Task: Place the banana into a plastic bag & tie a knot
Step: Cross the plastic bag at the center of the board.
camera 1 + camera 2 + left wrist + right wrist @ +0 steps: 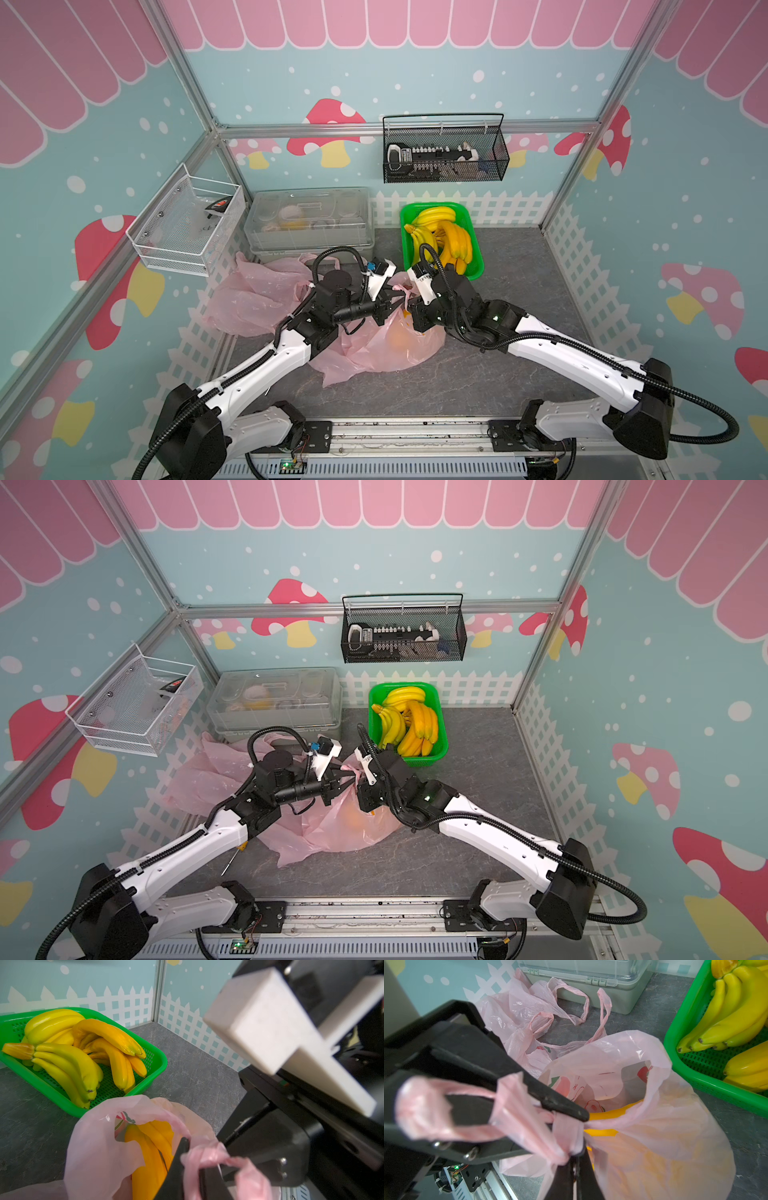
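A pink plastic bag (395, 345) (353, 825) lies mid-table with an orange-yellow banana (149, 1157) (610, 1114) showing through its open mouth. My left gripper (400, 296) (193, 1169) is shut on a twisted bag handle, and a loop of handle wraps round its fingers (550, 1103). My right gripper (409, 306) (576, 1169) is shut on the other bunched handle, right at the bag's mouth. In both top views the two grippers meet tip to tip above the bag. In the left wrist view the right gripper's body (270, 1147) stands close by.
A green basket (473, 249) (160, 1064) of banana bunches stands just behind the right gripper. Spare pink bags (249, 299) lie to the left, in front of a clear lidded box (307, 220). A white wire basket (187, 228) and a black one (444, 153) hang on the walls.
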Controlling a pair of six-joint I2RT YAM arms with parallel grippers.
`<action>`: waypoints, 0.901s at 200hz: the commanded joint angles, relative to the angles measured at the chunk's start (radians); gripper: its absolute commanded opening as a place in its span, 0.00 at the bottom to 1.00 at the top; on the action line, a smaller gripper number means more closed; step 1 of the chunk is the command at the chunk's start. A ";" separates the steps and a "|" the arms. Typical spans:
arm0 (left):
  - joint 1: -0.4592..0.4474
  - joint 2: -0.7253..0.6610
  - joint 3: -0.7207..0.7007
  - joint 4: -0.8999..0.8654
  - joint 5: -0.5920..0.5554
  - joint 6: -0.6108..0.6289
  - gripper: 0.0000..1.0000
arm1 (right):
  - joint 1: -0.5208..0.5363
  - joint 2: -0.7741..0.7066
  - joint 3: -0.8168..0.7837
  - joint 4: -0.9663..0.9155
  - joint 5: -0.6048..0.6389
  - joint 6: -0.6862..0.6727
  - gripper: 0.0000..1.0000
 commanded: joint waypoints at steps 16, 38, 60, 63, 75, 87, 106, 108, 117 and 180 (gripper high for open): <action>0.001 -0.039 -0.028 0.037 0.057 -0.003 0.15 | -0.044 -0.002 -0.025 0.063 0.081 -0.002 0.00; 0.001 -0.040 -0.034 0.030 0.054 -0.001 0.17 | -0.054 0.006 -0.013 0.077 0.064 -0.023 0.00; 0.002 -0.039 -0.033 0.024 0.050 0.005 0.20 | -0.055 0.017 -0.012 0.100 0.038 -0.022 0.00; 0.002 -0.039 -0.033 0.024 0.048 0.006 0.21 | -0.054 0.018 -0.012 0.102 0.034 -0.022 0.00; 0.001 -0.038 -0.032 0.027 0.041 0.008 0.24 | -0.054 0.020 -0.014 0.107 0.030 -0.022 0.00; 0.002 -0.035 -0.030 0.033 0.035 0.005 0.27 | -0.053 0.020 -0.018 0.112 0.027 -0.022 0.00; 0.002 -0.025 -0.022 0.046 0.023 -0.007 0.30 | -0.051 0.014 -0.035 0.129 0.015 -0.022 0.00; 0.002 -0.023 -0.020 0.047 0.023 -0.007 0.30 | -0.051 0.013 -0.037 0.130 0.014 -0.021 0.00; 0.001 -0.015 -0.014 0.051 0.018 -0.013 0.30 | -0.051 0.011 -0.044 0.135 0.012 -0.019 0.00; 0.002 0.029 0.025 0.048 -0.003 -0.026 0.17 | -0.036 -0.019 -0.085 0.163 -0.009 -0.023 0.00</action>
